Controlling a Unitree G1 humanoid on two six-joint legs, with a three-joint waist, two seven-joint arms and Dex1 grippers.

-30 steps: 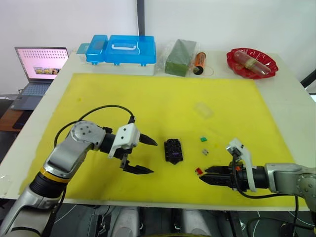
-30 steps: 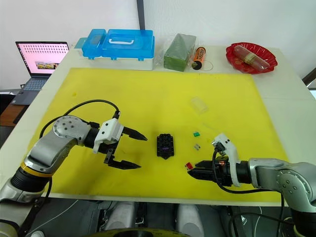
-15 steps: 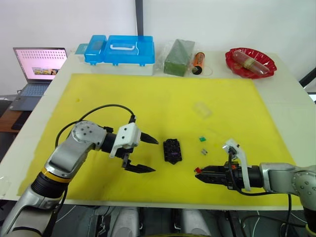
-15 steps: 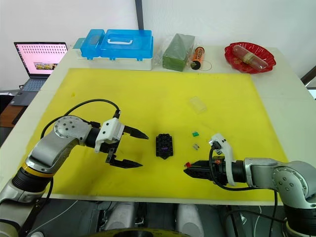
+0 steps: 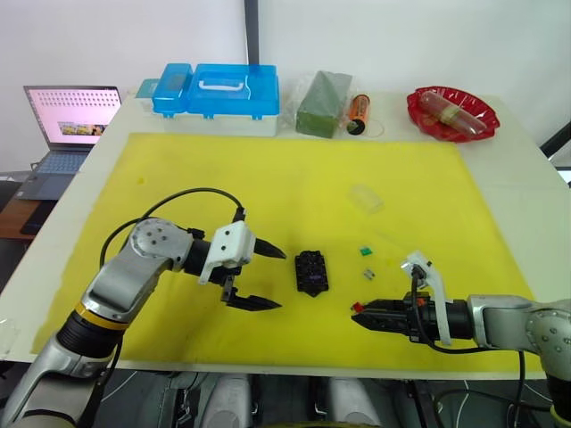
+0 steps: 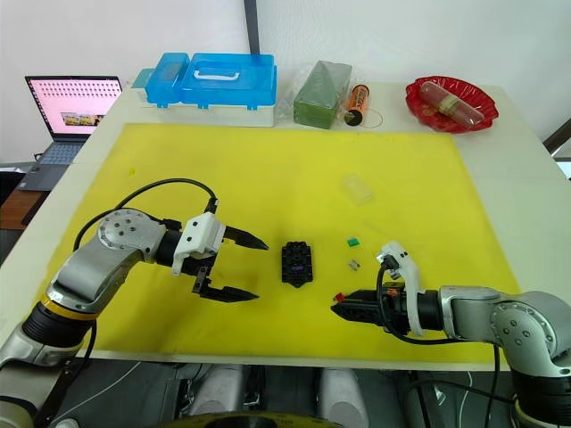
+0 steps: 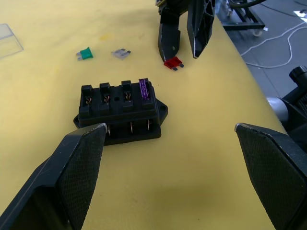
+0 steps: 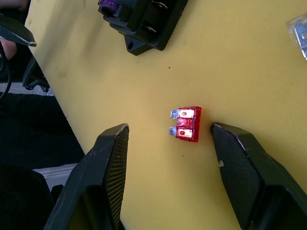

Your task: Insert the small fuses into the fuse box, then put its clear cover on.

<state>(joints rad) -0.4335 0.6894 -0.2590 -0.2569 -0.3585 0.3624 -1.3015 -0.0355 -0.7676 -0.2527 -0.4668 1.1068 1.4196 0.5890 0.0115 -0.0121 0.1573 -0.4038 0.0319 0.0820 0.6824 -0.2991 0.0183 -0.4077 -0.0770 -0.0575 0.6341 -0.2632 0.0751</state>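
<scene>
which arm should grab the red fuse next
The right. Its hand is open with the red fuse lying between its fingers on the mat. The left hand sits open on the far side of the fuse box.

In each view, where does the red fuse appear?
Left eye view: red fuse on the yellow mat, at the right gripper tips.
Right eye view: same spot.
Left wrist view: beyond the fuse box.
Right wrist view: between its fingers.
Shared landmark: fuse box.
</scene>
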